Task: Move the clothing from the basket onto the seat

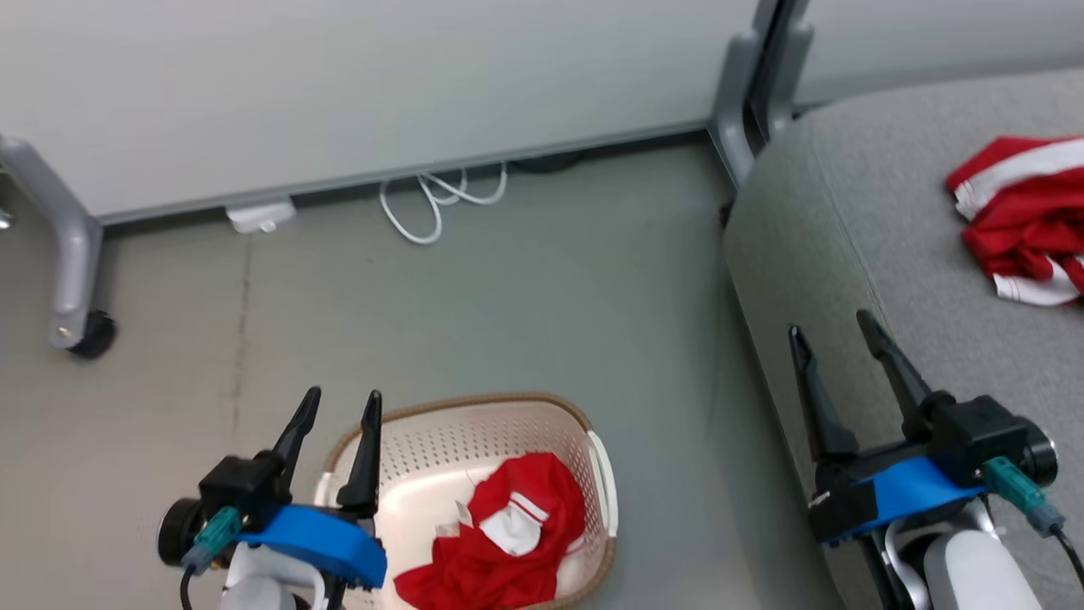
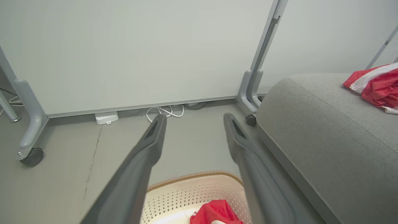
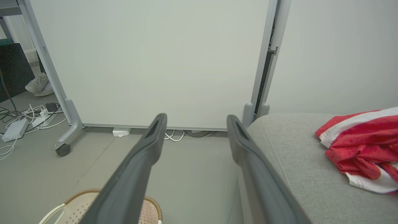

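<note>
Head view, left gripper (image 1: 344, 394): lower left; fingers apart, nothing held; its inner finger overlaps the left rim of the basket (image 1: 474, 398).
Head view, right gripper (image 1: 829, 323): lower right; fingers spread, empty; over the rounded edge of the seat (image 1: 847, 212).
Head view, basket: cream perforated tub with a brown rim, on the grey floor (image 1: 508, 296), near the seat but apart from it.
Head view, jersey in the basket (image 1: 517, 525): crumpled red fabric with a white patch, lying toward the basket's right wall.
Head view, jersey on the seat (image 1: 1025, 220): red-and-white heap at the right edge of the frame, well apart from both grippers.
Head view, backdrop: white partition panel (image 1: 339, 85) on a castor (image 1: 93, 335); white cable (image 1: 432, 203) looped at its foot.
Left wrist view, left gripper (image 2: 194, 116): fingers parted, nothing between them.
Left wrist view, basket (image 2: 199, 189): at the bottom edge between the fingers, with red fabric (image 2: 216, 213) inside.
Left wrist view, seat (image 2: 326, 124): at right, bearing the striped jersey (image 2: 376, 85) at its far side.
Right wrist view, right gripper (image 3: 196, 115): fingers parted, empty.
Right wrist view, seat (image 3: 295, 149): right of the fingers; the jersey (image 3: 360, 146) lies crumpled on it.
Right wrist view, basket (image 3: 74, 208): rim and white handle at lower left.
Right wrist view, floor clutter: cables and adapters (image 3: 18, 124) and pale shoes (image 3: 39, 85) at far left.
</note>
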